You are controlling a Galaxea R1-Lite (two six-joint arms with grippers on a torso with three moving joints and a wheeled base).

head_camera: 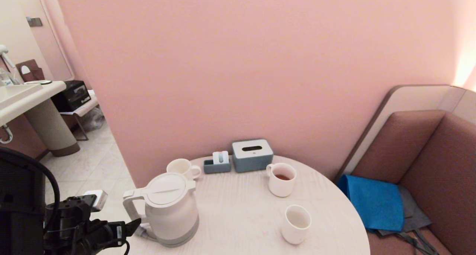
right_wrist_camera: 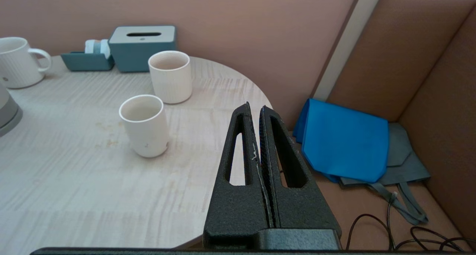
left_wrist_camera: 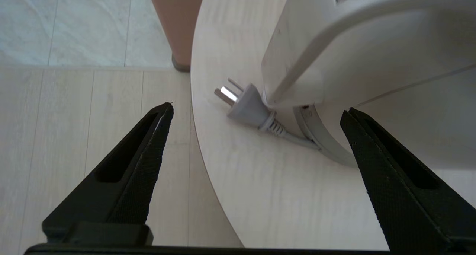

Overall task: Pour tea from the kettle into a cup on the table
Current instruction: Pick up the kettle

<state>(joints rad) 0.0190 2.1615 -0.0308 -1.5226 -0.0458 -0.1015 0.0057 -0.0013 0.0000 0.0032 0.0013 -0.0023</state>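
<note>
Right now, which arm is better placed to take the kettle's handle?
Left. The left gripper is open beside the kettle, whose handle faces it. The right gripper is shut, off the table's far side by the bench.

The left gripper [left_wrist_camera: 256, 117] is formed of two black, tapering fingers [left_wrist_camera: 390, 173] with slotted cut-outs and textured inner pads. The right gripper [right_wrist_camera: 257, 113] is built alike, in grainy black plastic. Black cables and a small white block are seen on the left arm [head_camera: 74, 221].
</note>
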